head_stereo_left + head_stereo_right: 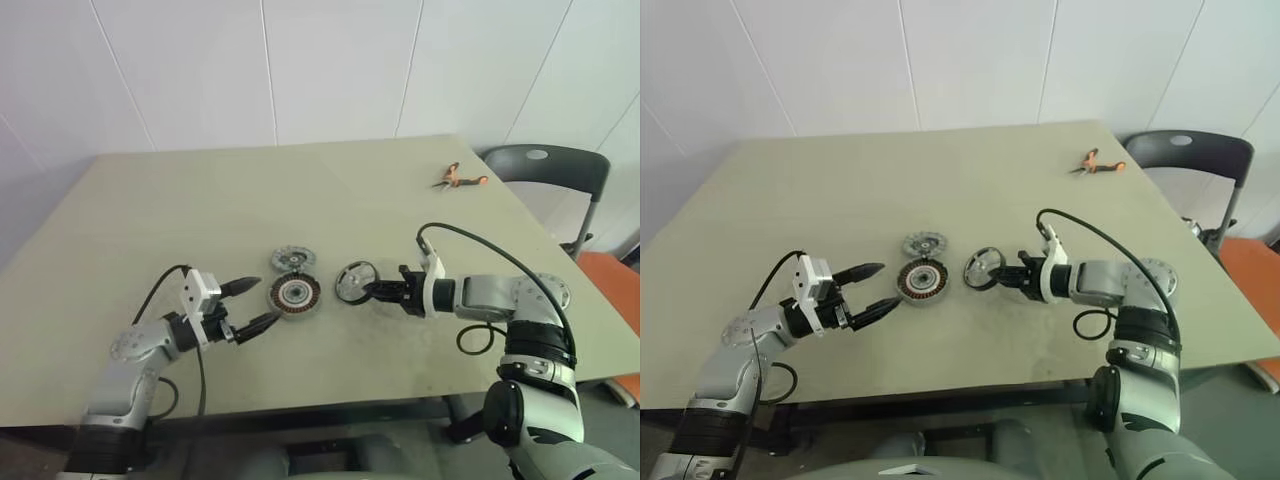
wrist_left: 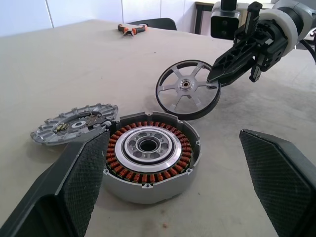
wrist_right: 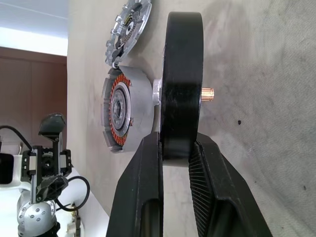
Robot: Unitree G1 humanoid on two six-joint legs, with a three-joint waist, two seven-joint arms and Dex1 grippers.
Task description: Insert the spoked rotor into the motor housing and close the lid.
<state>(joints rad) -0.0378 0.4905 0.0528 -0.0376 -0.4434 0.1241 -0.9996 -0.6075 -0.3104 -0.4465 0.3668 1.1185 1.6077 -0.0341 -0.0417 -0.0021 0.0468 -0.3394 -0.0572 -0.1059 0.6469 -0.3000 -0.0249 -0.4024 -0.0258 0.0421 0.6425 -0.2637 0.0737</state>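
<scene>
Spoked rotor [image 3: 181, 84] rim between right jaws

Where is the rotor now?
The rotor is tilted up on the table, pinched at its rim by the right gripper, just right of the housing.

On the table [image 1: 330, 190], the motor housing [image 1: 294, 293] sits between the left gripper [image 1: 255, 304] and the spoked rotor [image 1: 356, 281], with the lid [image 1: 292, 260] just behind and pliers [image 1: 458, 179] far right.
</scene>
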